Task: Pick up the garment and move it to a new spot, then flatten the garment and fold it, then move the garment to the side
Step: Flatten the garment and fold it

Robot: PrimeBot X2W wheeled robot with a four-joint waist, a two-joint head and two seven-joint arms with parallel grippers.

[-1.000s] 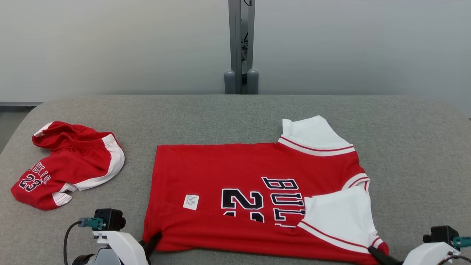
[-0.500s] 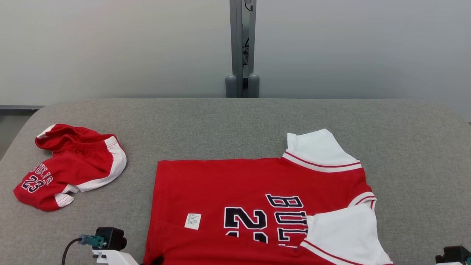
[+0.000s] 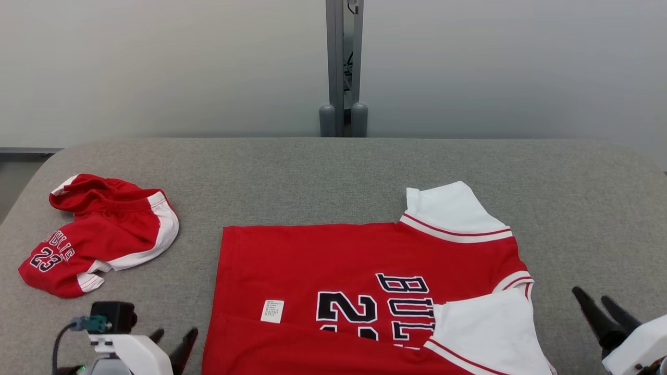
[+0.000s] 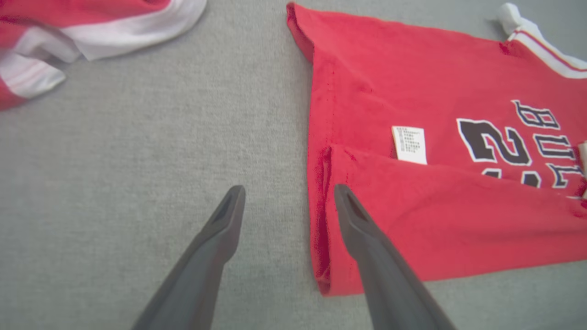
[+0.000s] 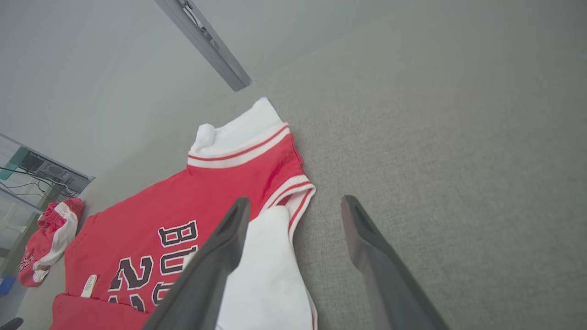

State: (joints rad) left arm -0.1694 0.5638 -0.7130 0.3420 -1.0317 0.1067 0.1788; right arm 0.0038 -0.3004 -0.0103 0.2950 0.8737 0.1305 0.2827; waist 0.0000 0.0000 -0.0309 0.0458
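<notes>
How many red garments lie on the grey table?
2. A red jersey shirt lies spread near the middle, its near edge folded over; crumpled red shorts lie apart at the left.

A red jersey (image 3: pixel 338 260) lying near the middle carries dark, white-edged letters beginning "BUL" beside a large "2", the rest covered by a folded sleeve and hem; red shorts (image 3: pixel 99 234) at the left show "23" under an arched "BULLS"; the jersey's small white tag (image 3: pixel 272 311) has print too tiny to read.

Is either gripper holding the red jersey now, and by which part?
Nothing is held: left gripper and right gripper are open, the red jersey lies free.
</notes>
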